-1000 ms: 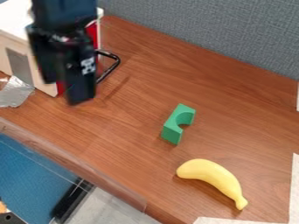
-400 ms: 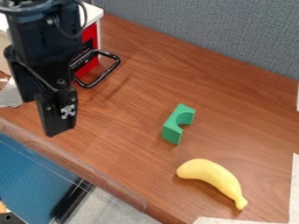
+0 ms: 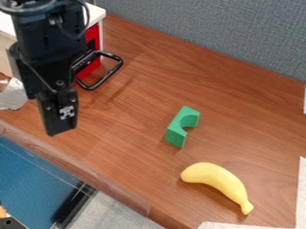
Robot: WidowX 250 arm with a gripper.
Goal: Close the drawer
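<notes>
Altogether: one drawer [image 3: 92, 36], one handle [image 3: 109, 75], one green block [image 3: 177, 129], one banana [image 3: 217, 178].

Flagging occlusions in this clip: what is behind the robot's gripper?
Past the gripper, parts of a white-topped cabinet, its red front and black handle show. The rest of that front is covered, so I cannot tell whether it stands open.

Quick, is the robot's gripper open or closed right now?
Gripper: I can't tell if it's open or closed, but I see nothing held in it.
</notes>
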